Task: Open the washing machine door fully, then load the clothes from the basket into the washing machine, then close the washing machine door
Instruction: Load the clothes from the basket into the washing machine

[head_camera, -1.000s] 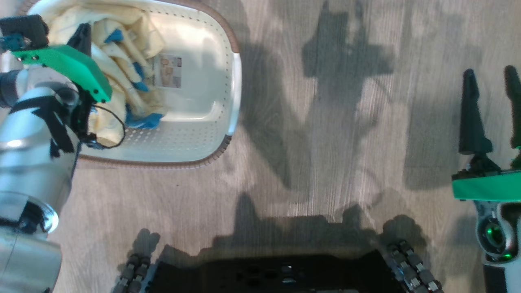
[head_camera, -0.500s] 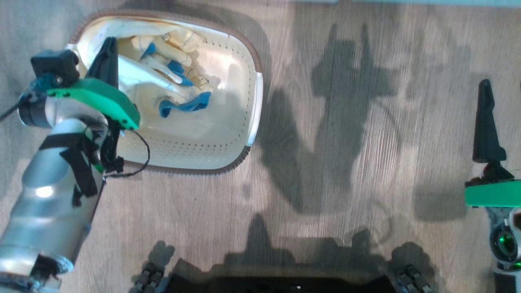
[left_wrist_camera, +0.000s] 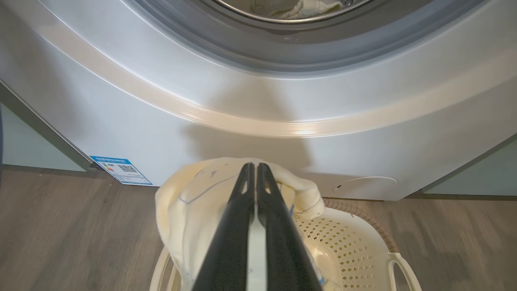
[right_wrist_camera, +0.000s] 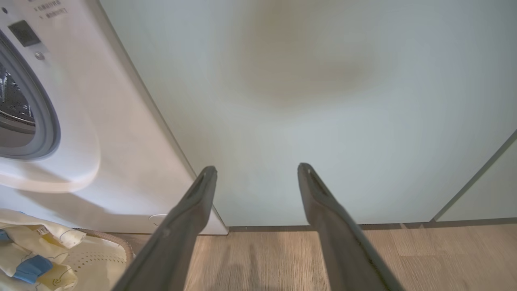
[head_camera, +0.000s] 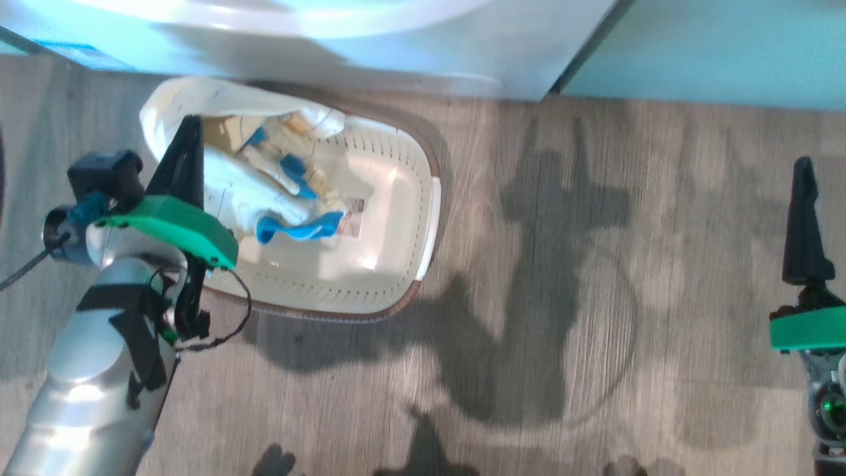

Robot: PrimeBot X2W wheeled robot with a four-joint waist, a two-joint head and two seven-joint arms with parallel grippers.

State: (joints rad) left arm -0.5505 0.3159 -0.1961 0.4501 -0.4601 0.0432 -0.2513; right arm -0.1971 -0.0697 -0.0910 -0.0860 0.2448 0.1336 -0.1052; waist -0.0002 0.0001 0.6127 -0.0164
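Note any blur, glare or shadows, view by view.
Head view: smeared by motion, the washing machine washed out, hard robot shadows on the floor. Left wrist view: crisp, warm glare band across its white front. Right wrist view: soft, a dim shadow blotch on the cabinet panel.

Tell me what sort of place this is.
Most likely a home laundry corner. A white front-loading washing machine stands between pale green cabinet panels, and a perforated basket of clothes sits on the wood-look floor in front of it.

Silver forearm, green bracket, slim dark left tool.
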